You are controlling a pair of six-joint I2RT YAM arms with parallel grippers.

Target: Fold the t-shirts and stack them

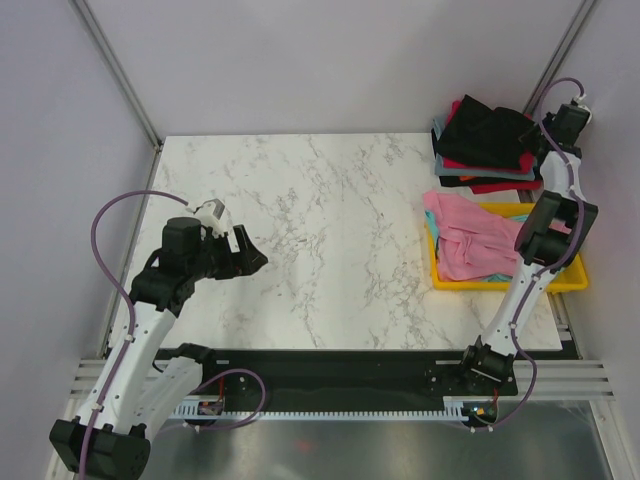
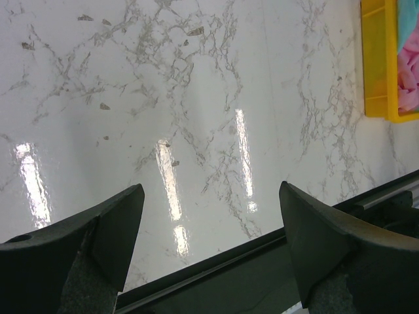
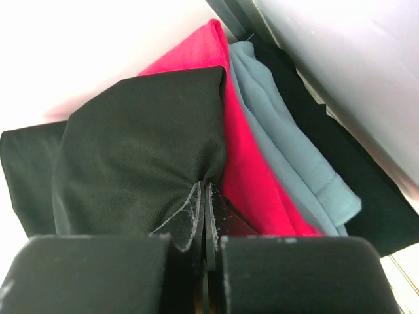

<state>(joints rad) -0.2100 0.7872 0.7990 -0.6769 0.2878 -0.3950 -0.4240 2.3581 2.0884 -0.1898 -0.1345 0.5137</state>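
A stack of folded t-shirts (image 1: 470, 165) lies at the table's back right. A black t-shirt (image 1: 487, 128) is on top, with red and grey-blue ones beneath it. My right gripper (image 1: 541, 150) is at the stack's right edge. In the right wrist view it (image 3: 206, 190) is shut, pinching a puckered fold of the black t-shirt (image 3: 137, 144), beside the red t-shirt (image 3: 245, 154) and the grey-blue t-shirt (image 3: 288, 157). A pink t-shirt (image 1: 465, 235) lies crumpled in the yellow tray (image 1: 500, 285). My left gripper (image 1: 250, 256) is open and empty over the marble at the left (image 2: 209, 209).
The yellow tray's corner (image 2: 376, 59) with pink cloth (image 2: 409, 72) shows in the left wrist view. A bit of teal cloth (image 1: 503, 272) lies under the pink one in the tray. Frame posts and walls stand close behind the stack. The black rail (image 1: 330, 365) runs along the near edge.
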